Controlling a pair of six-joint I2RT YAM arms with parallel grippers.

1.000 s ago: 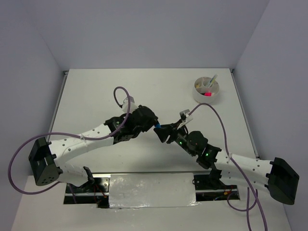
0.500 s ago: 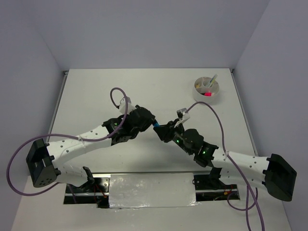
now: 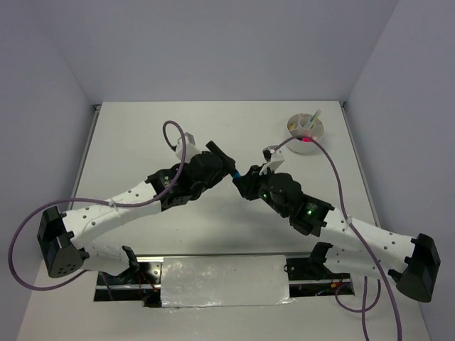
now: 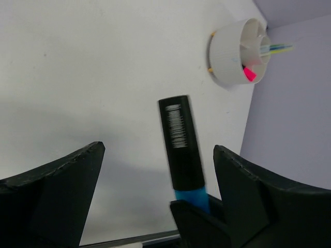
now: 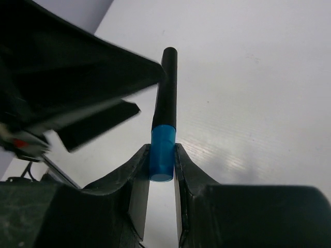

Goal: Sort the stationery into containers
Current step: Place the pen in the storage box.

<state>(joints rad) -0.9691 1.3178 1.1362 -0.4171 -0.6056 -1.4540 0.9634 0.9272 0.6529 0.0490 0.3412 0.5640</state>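
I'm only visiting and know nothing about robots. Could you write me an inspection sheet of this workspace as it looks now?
Surface: white table.
Job's things: blue-and-black highlighter between the arms; divided white bowl at far right holds a pink highlighter and thin pens.
Clutter: nothing seen.
Grippers: right gripper shut on the blue end; left gripper open, fingers either side of the black end, not touching.
Cables: purple cables loop off both arms.
Surroundings: pale walls on three sides.
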